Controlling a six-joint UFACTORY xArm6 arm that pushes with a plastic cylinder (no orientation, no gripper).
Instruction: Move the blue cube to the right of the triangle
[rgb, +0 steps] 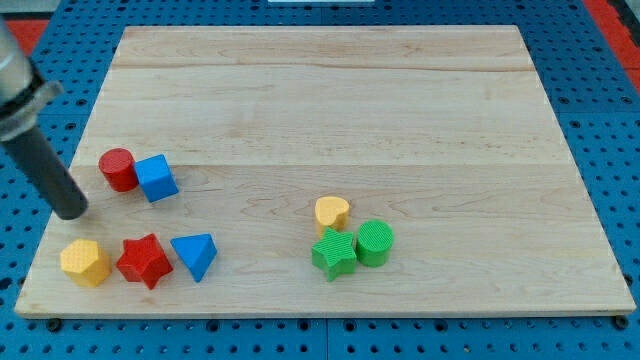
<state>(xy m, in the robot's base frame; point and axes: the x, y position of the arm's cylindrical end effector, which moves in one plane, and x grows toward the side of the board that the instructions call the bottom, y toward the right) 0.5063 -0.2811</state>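
The blue cube (157, 178) lies at the board's left, touching a red cylinder (118, 169) on its left. The blue triangle (195, 255) lies below it, near the view's bottom left, with a red star (145, 261) close to its left side. My tip (73, 212) rests on the board left of and slightly below the red cylinder, apart from it and well left of the blue cube. The dark rod slants up to the view's upper left.
A yellow hexagon (85, 263) lies left of the red star. A yellow heart (332, 213), a green star (335, 253) and a green cylinder (375, 243) cluster right of the board's middle. The wooden board (330, 100) sits on a blue pegboard.
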